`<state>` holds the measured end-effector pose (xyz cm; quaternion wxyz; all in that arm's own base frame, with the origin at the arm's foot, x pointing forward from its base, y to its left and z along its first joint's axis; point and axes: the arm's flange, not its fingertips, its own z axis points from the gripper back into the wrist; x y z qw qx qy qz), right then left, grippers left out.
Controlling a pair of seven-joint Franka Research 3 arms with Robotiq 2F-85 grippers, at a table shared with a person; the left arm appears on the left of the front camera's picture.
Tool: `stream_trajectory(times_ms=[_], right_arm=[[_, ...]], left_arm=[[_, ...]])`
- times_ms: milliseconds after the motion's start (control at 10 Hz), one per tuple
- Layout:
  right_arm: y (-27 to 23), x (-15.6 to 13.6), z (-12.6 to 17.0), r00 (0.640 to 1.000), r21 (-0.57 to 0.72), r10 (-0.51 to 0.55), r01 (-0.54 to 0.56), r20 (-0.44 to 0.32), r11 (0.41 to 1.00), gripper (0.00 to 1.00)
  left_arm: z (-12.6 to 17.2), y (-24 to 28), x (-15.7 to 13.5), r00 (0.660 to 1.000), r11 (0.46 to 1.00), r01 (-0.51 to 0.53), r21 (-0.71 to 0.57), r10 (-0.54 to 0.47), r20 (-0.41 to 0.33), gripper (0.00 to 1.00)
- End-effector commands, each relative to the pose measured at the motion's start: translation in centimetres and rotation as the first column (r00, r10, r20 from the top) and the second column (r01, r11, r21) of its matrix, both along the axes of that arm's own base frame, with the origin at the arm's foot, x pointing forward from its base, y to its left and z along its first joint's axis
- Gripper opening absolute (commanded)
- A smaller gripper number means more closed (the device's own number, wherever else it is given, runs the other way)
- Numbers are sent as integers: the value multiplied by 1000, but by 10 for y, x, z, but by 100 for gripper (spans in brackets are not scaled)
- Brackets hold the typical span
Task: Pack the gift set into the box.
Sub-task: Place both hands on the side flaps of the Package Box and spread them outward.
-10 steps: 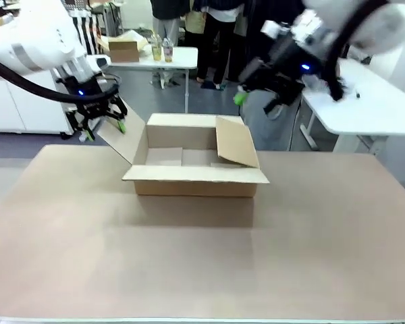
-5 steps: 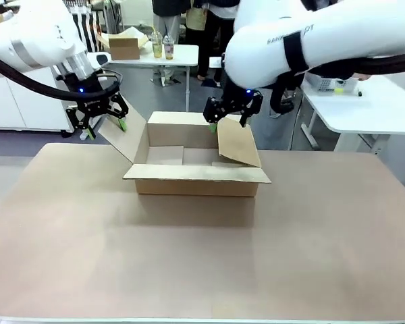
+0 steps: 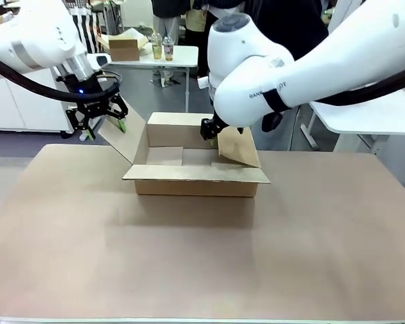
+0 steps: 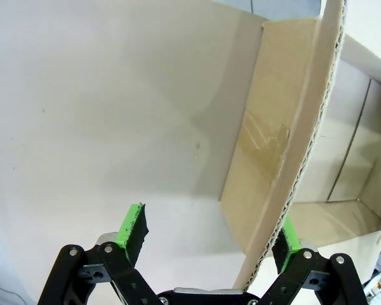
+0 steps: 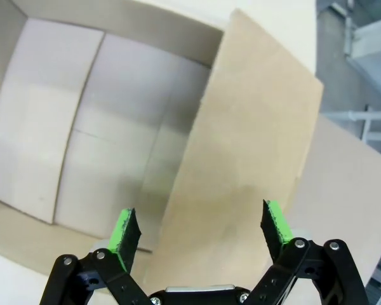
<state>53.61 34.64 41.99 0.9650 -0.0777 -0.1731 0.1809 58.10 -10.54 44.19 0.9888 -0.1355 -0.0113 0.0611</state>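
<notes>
The box [image 3: 196,181] stands open at the table's far middle, its inside bare in the right wrist view. My left gripper [image 3: 102,125] is open at the box's left flap [image 4: 286,159], and the flap's edge runs between its green pads [image 4: 133,229] without being clamped. My right gripper [image 3: 210,129] is open above the right flap [image 5: 254,165], which leans inward over the box; the flap lies between and just beyond its fingers [image 5: 124,232]. The gift set is out of view.
The brown tabletop [image 3: 189,256] stretches wide in front of the box. Behind stand a white table [image 3: 158,57] with a small carton and bottles, another white table [image 3: 364,108] at the right, and people further back.
My right arm has swung down and leftward from high at the back right, bringing its gripper to the box's right flap. The left arm has stayed put.
</notes>
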Motion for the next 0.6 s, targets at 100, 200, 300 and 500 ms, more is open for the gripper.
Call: stream_trajectory(times_ms=[100, 200, 300, 500], right_arm=[[-4, 4, 0, 996, 43, -93, 94, -14, 995, 100], [-13, 0, 8, 995, 80, -89, 92, -48, 993, 100], [-2, 1, -1, 999, 27, -32, 32, -20, 999, 100], [-6, 4, 0, 998, 47, -54, 55, -34, 997, 100]], left_arm=[[1, 1, -1, 1000, 1000, -16, 20, 16, 6, 100], [1, 1, -1, 1000, 1000, -16, 20, 16, 6, 100], [1, 1, -1, 1000, 1000, -16, 20, 16, 6, 100], [1, 1, -1, 1000, 1000, -16, 20, 16, 6, 100]])
